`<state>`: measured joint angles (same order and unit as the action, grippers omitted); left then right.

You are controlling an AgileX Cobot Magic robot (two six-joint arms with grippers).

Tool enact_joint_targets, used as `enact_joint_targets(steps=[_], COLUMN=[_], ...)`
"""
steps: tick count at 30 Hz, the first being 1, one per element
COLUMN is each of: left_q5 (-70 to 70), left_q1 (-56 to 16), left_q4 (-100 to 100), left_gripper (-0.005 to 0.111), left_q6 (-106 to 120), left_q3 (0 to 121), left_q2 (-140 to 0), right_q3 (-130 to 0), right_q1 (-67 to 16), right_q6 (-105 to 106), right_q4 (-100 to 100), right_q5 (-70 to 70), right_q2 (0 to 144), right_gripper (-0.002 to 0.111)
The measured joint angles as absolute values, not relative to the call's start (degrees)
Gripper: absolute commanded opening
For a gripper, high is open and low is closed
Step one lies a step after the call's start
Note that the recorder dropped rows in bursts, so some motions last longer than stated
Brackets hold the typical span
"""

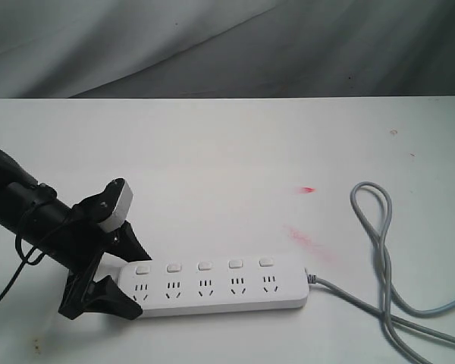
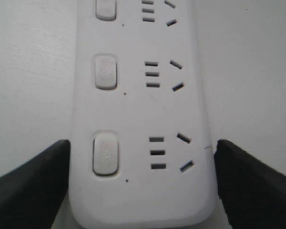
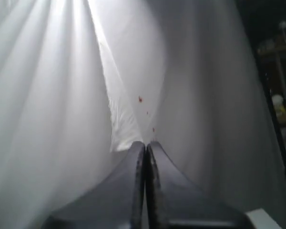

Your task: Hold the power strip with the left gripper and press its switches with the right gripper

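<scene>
**tinkerdan:** The left gripper (image 1: 139,284) is straddling the far left end of the power strip (image 1: 220,287), with one black finger (image 2: 33,186) on each long edge. In the left wrist view both look pressed right up against the plastic, so I'd call it pinching the strip across its width. Fair?

**molly_k:** Yeah, I see no gap on either side. The strip's lying flat on the white table (image 1: 212,144), low in the exterior view, sockets up, running left to right. There are five switches (image 1: 204,266) in a row along its upper edge in that view, one over each socket group.

**tinkerdan:** How do you reckon it handles?

**molly_k:** Light, stiff, hard shell, and that glossy plastic is probably slippery on a smooth table. Poke a rocker near the right end and I'd guess it pivots or skids unless the left end is clamped. The two long edges at the end are the sane spot to hold. It's clear of the buttons and there's nothing fragile there.

**tinkerdan:** And the grey cord (image 1: 379,227) coming out of the right end, looped on the table?

**molly_k:** Floppy. It might tug a bit, but not much.

**tinkerdan:** Right gripper (image 3: 146,148)?

**molly_k:** Not in the exterior view at all. Its wrist camera shows the fingers pressed together, pointing at a white cloth (image 3: 62,95). No strip in sight there. A closed tip suits pressing, I think, but the whole approach isn't made yet.
</scene>
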<state>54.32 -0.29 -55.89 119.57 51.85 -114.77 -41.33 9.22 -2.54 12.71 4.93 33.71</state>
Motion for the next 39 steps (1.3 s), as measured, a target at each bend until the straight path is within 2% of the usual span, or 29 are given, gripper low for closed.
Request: enact_joint_targets(steps=[3, 8, 10, 12, 15, 16, 18, 20, 25, 32, 39], left_q5=[54.3, 54.3, 54.3, 54.3, 54.3, 54.3, 54.3, 54.3, 54.3, 54.3, 54.3], left_q1=[-0.3, -0.3, -0.3, -0.3, -0.3, -0.3, -0.3, -0.3, -0.3, -0.3, -0.3], left_q4=[-55.9, -55.9, -55.9, -55.9, -55.9, -55.9, -55.9, -55.9, -55.9, -55.9, -55.9], left_gripper=[0.000, 0.000, 0.000, 0.000, 0.000, 0.000, 0.000, 0.000, 0.000, 0.000, 0.000], left_q6=[119.6, 119.6, 119.6, 119.6, 119.6, 119.6, 119.6, 119.6, 119.6, 119.6, 119.6], left_q3=[51.8, 51.8, 51.8, 51.8, 51.8, 51.8, 51.8, 51.8, 51.8, 51.8, 51.8], left_q2=[-114.8, -114.8, -114.8, -114.8, -114.8, -114.8, -114.8, -114.8, -114.8, -114.8, -114.8], right_q3=[-54.2, -79.2, -84.0, -85.5, -85.7, -85.7, -85.7, -85.7, -85.7, -85.7, -85.7], right_q1=[7.2, 4.0, 4.0, 2.8, -1.8, -4.2, -9.8, -15.9, -23.7, -29.5, -30.3], right_q6=[5.1, 44.3, 56.9, 64.8, 67.6, 67.7, 68.0, 68.0, 67.2, 64.9, 65.1], right_q4=[13.4, 40.4, 49.5, 51.6, 48.4, 46.6, 44.9, 44.9, 44.9, 45.1, 48.7], right_q5=[16.7, 52.1, 63.6, 68.1, 69.0, 68.5, 64.4, 59.3, 54.7, 52.9, 54.3], right_q2=[44.4, 71.4, 78.8, 83.8, 90.0, 91.5, 94.1, 96.8, 103.0, 111.2, 113.4], right_gripper=[0.000, 0.000, 0.000, 0.000, 0.001, 0.004, 0.019, 0.038, 0.059, 0.063, 0.060])
